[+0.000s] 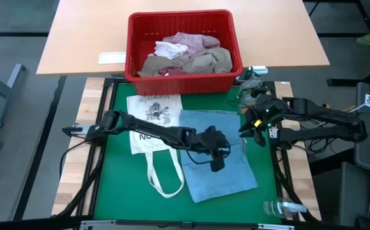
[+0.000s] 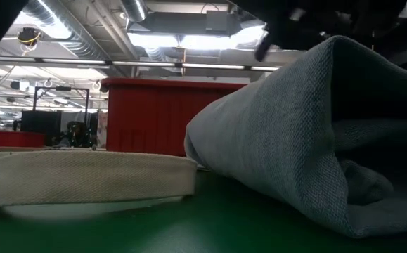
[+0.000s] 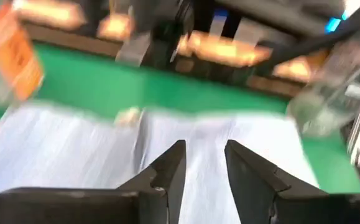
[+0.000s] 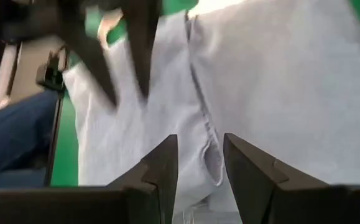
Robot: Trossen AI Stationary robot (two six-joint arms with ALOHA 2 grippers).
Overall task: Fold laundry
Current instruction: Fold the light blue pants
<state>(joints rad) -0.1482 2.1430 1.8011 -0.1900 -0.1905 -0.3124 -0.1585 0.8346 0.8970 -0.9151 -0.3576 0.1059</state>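
blue garment point(image 1: 218, 163) lies spread on the green mat's right half, long axis running toward the front edge. left gripper point(image 1: 218, 158) hangs above its middle, fingers apart, empty; right gripper point(image 1: 254, 130), also parted, waits at its right edge.

left wrist view blurred, basket point(image 2: 154, 116) out of frame
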